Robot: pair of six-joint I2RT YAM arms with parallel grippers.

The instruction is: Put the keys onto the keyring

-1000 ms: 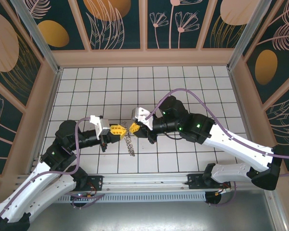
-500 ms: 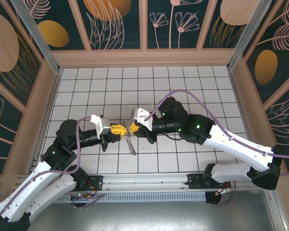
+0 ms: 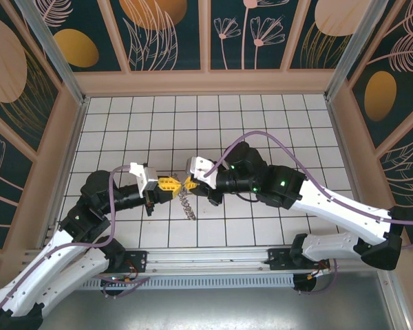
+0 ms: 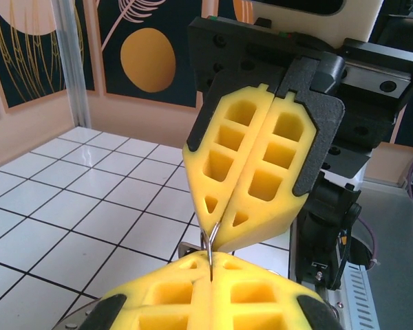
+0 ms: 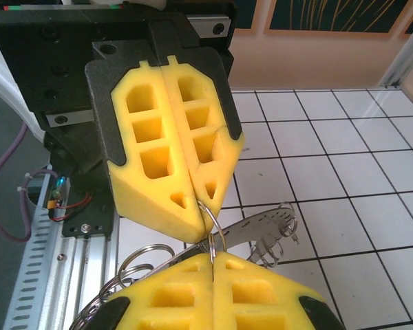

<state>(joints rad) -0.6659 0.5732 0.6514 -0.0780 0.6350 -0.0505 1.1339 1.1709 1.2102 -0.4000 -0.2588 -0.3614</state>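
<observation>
Both grippers meet tip to tip above the middle of the tiled floor. My left gripper (image 3: pixel 176 184) (image 4: pixel 211 260) is shut on a thin wire loop (image 4: pixel 209 249) (image 5: pixel 218 227). The right gripper (image 3: pixel 187 182) (image 5: pixel 213 258) is shut on that same loop from the opposite side. The keyring (image 3: pixel 187 206) (image 5: pixel 256 224), a flat grey band fringed with wire loops, hangs below the two tips. The pinched loop looks like one from its rim. More of its loops (image 5: pixel 134 265) show at the lower left of the right wrist view. The keys are hidden.
Wooden side walls (image 3: pixel 62 137) and a back wall (image 3: pixel 206 81) enclose the white tiled floor (image 3: pixel 261 130). An aluminium rail (image 3: pixel 206 258) runs along the near edge by the arm bases. Purple cables (image 3: pixel 261 137) arch over the right arm.
The right arm has edged slightly left toward the left gripper. Both grippers stay shut on the loop, and the hanging keyring has barely moved.
</observation>
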